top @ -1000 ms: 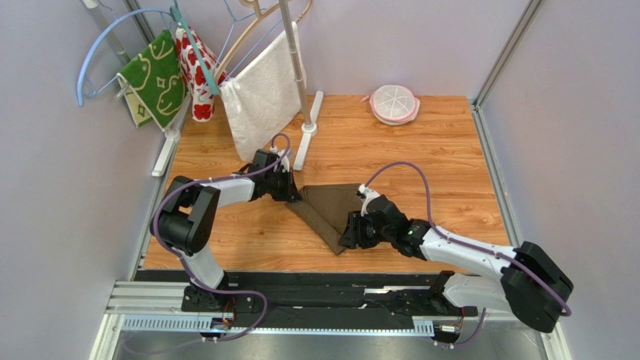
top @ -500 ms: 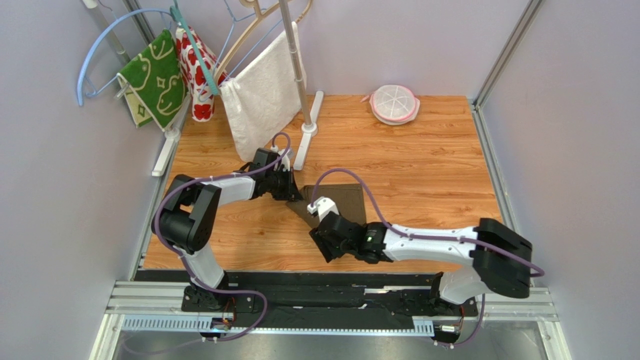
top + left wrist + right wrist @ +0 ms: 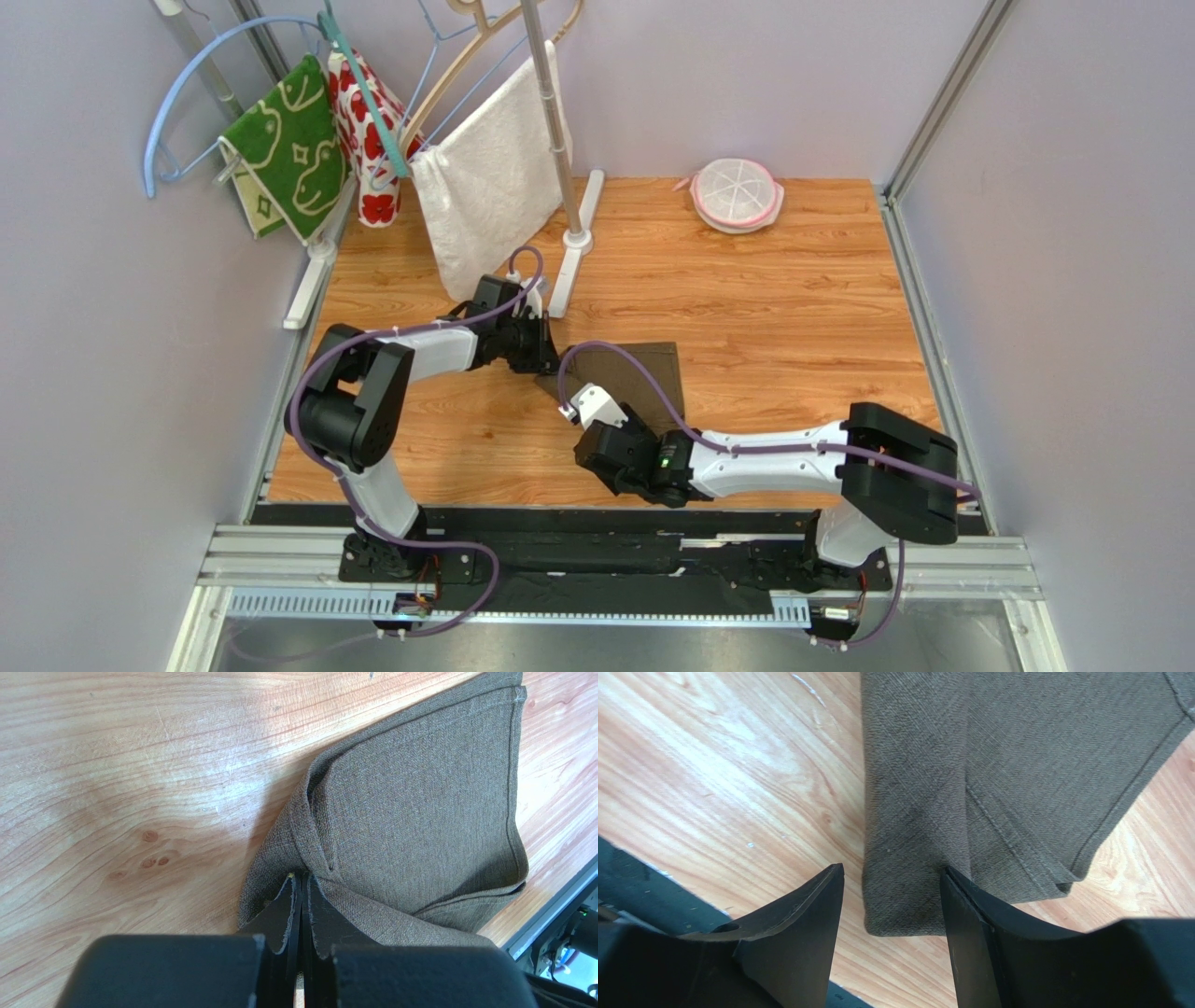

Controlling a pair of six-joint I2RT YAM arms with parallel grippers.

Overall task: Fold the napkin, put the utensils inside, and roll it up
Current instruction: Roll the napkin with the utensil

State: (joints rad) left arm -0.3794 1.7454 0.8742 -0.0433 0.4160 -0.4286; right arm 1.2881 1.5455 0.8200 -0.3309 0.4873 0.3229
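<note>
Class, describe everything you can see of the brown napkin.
The napkin is dark brown, coarse-woven cloth with stitched hems, folded into layers and lying on the wooden table. The left gripper pinches one bunched corner with shut jaws; the right gripper holds open jaws astride a folded edge.

I log, hanging far left: green patterned cloth (image 3: 288,147), red-and-white cloth (image 3: 368,140), white towel (image 3: 491,175). Pink-rimmed round dish (image 3: 737,193) rests at the far edge of the wooden table (image 3: 800,301).

Right hand (image 3: 892,871) farther left, open astride napkin (image 3: 1032,770)
</note>
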